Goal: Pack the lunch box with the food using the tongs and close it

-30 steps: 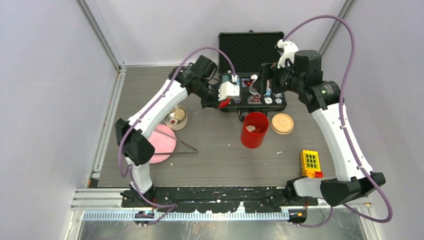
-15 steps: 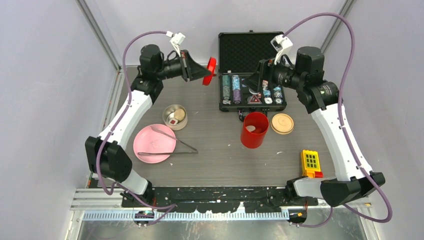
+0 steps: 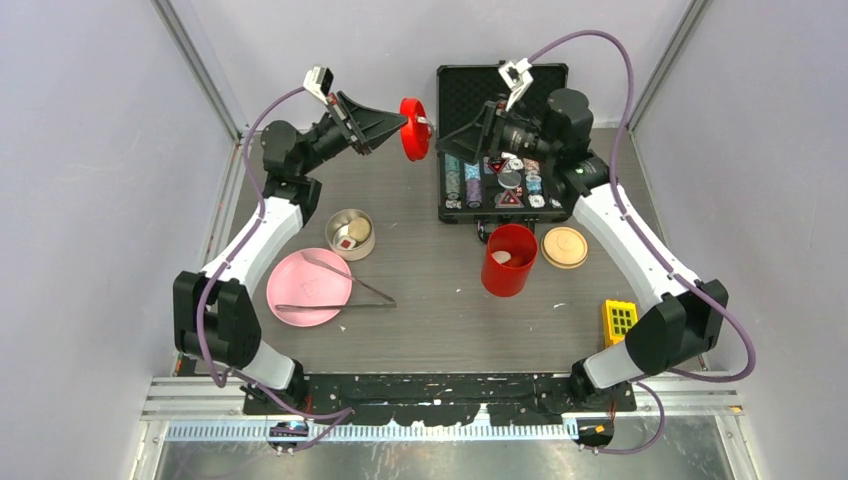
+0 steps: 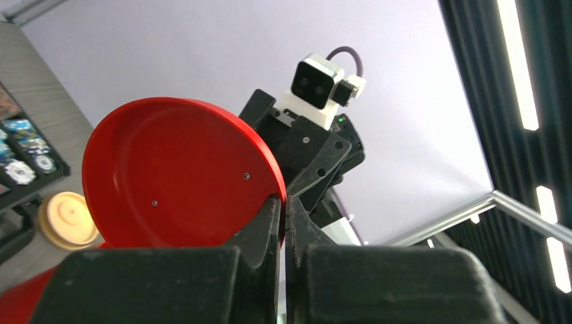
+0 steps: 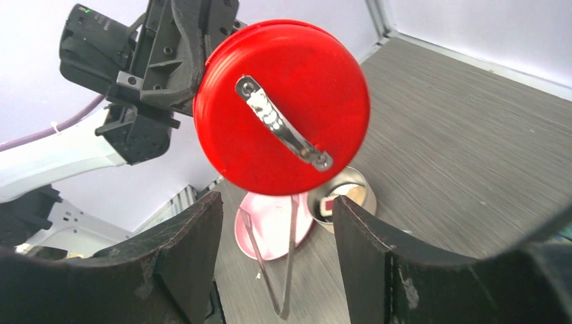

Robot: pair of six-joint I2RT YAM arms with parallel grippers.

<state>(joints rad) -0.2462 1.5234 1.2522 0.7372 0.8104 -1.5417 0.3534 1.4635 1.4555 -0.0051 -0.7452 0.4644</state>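
Left pincer (image 4: 283,202) clenched on the rim of the red lid (image 5: 282,106), aloft; right pincer (image 5: 276,216) spread wide, facing it — square up on the steel handle (image 5: 283,123) before closing. Below, the red canister (image 3: 509,260) stands lidless on the table (image 3: 430,320) — food inside.

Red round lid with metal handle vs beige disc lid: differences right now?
The red round lid is in the air, on edge, clamped by the left gripper; the beige disc lid lies flat on the table. The red lid has a metal handle; the beige lid shows none. Both are round.
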